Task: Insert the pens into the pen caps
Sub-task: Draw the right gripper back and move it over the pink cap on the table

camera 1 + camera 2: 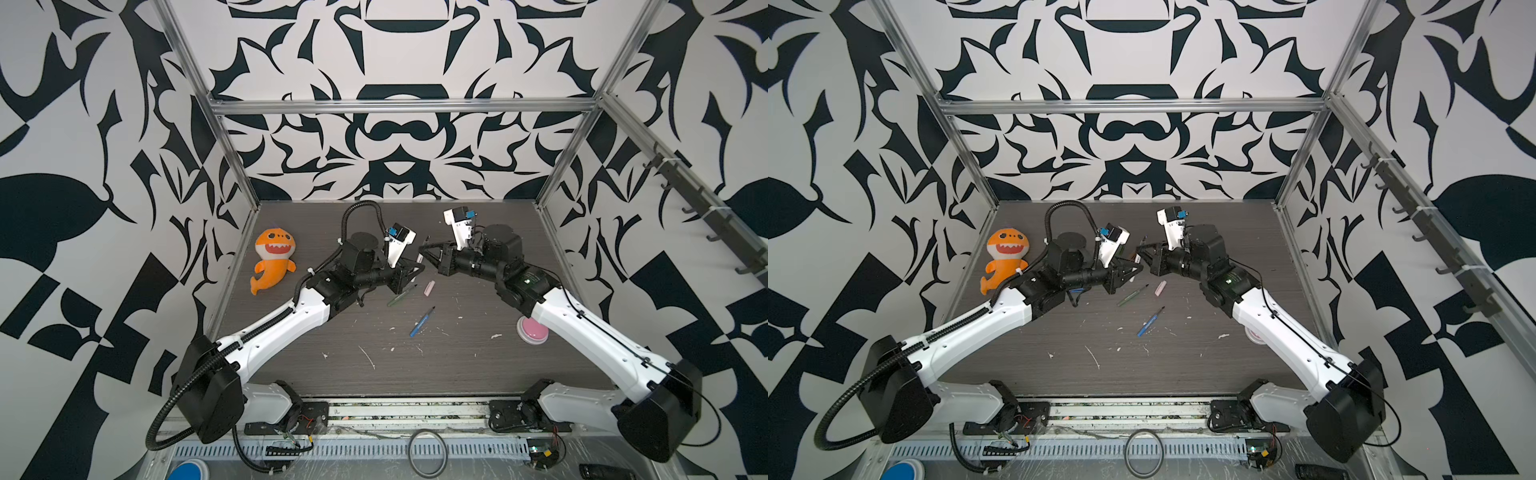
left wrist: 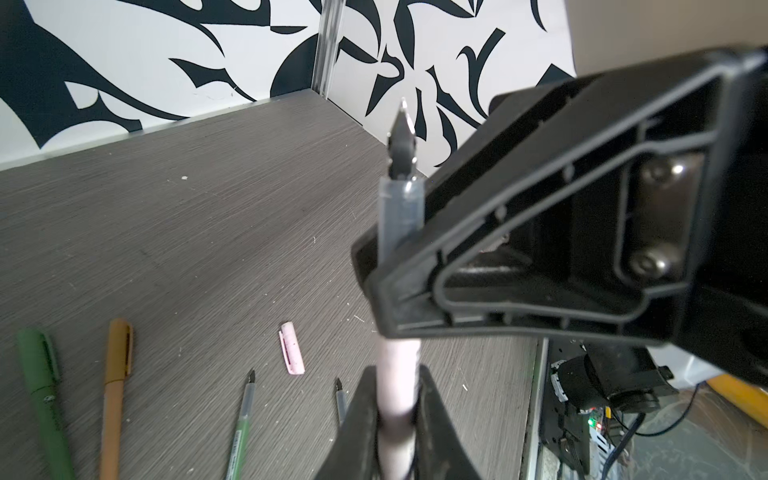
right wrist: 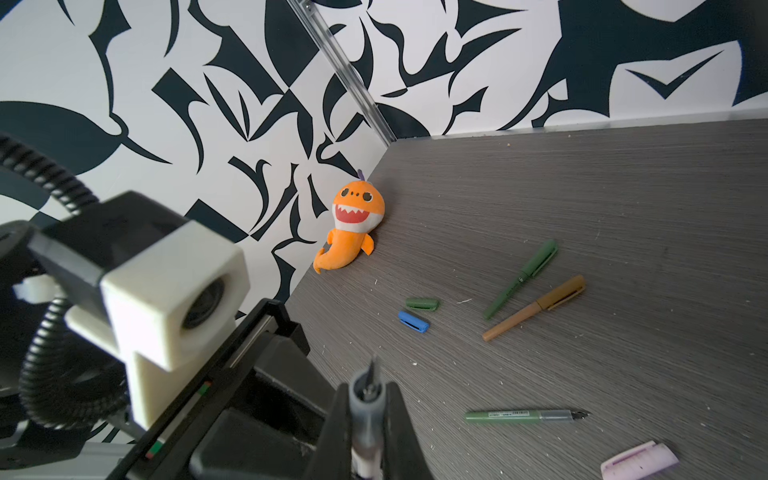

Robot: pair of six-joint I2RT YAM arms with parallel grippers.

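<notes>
Left gripper: fingers are drawn in narrow and clamped on the pale barrel of the white-pink pen, which is held up off the table.

Right gripper: fingers are pinched tight on the same pen, on the grey section just behind the dark nib. The pen is thus gripped in two places. The nib is left bare beyond the right fingers.

Both grips are made out clearly only in the wrist views. In both top views the grippers are seen tip to tip over the far middle of the table, and little of the pen between them can be made out.

The pink cap is seen lying flat just in front of the grippers, apart from the pen. An uncapped green pen is noted beside it. An uncapped blue pen lies nearer the front edge.

A green cap and a blue cap, lying close together, are shown clearly only by the right wrist view. In the top views that spot is mostly covered by the left arm.

A capped green pen and a capped brown pen are shown by both wrist views, not by the top views.

A plush shark is seen by the left wall. A pink disc is partly covered by the right arm.
</notes>
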